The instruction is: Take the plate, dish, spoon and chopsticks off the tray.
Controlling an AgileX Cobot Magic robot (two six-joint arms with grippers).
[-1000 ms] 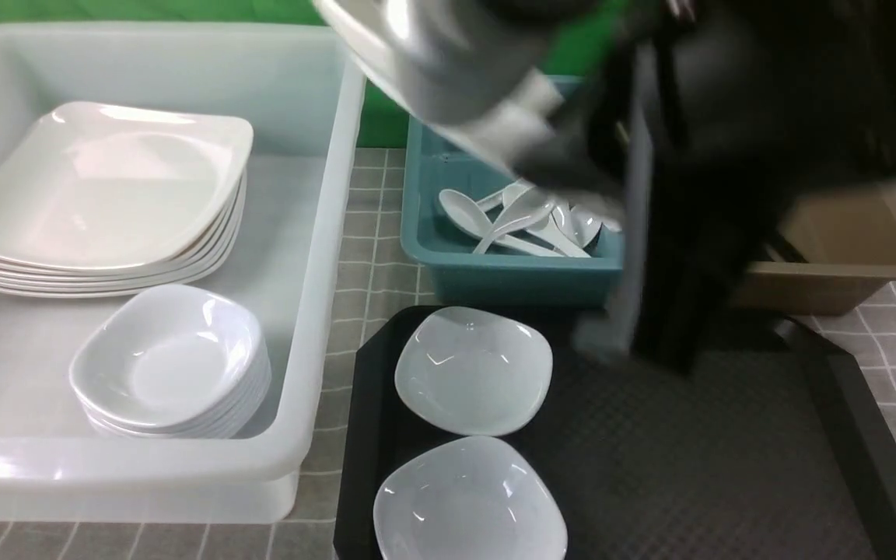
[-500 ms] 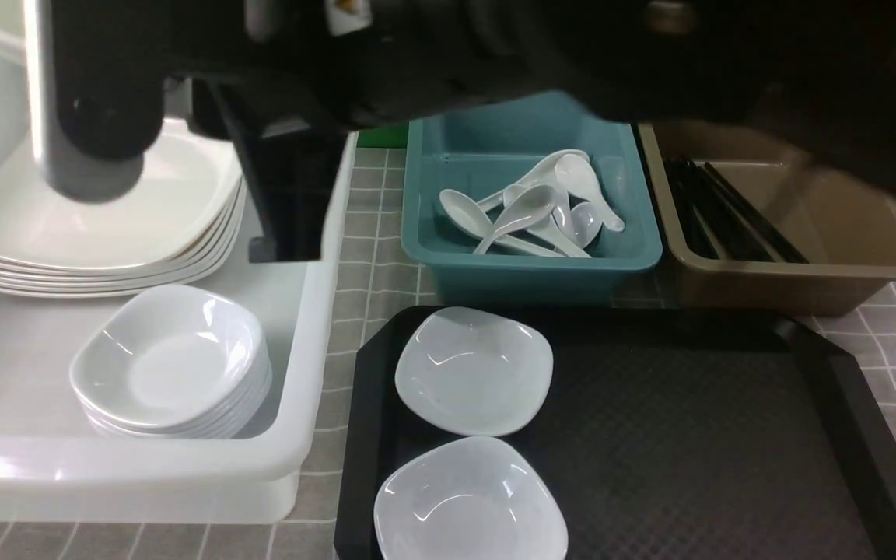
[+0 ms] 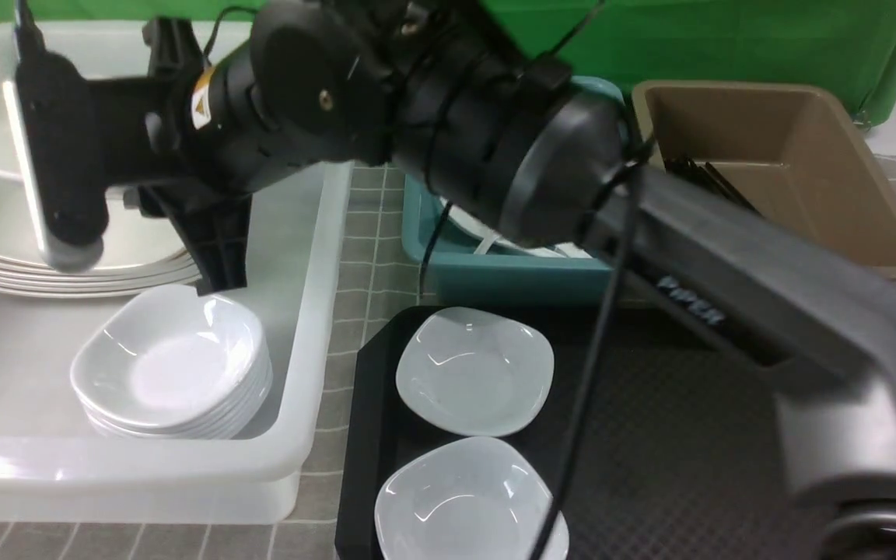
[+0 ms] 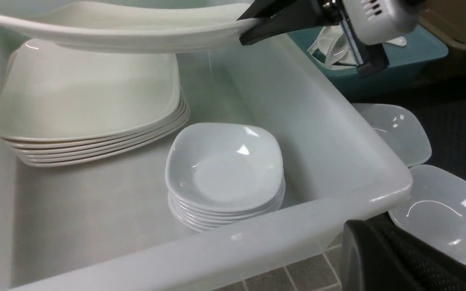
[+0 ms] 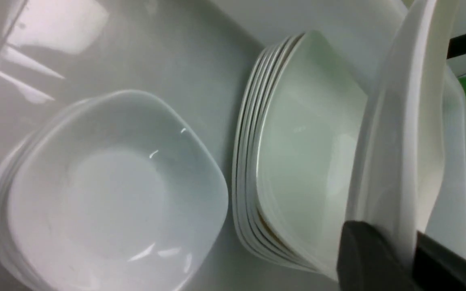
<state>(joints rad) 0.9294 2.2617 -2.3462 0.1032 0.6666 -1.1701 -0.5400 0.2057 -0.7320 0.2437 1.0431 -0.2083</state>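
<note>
One plate (image 4: 115, 24) is clamped at its rim by the right gripper (image 4: 251, 30), held roughly level above the plate stack (image 4: 87, 93) in the white tub (image 4: 297, 105).

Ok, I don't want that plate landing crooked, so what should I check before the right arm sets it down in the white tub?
1. Grip: right gripper is shut on the rim of the plate: ok.
2. Plate is above the stack of plates and apart from it: ok.
3. Plate corners lined up with the stack: cannot tell.
4. The stack of small dishes stands beside the drop spot, not under it: ok.
5. Tray cleared: not ok, two dishes lie on it.
</note>
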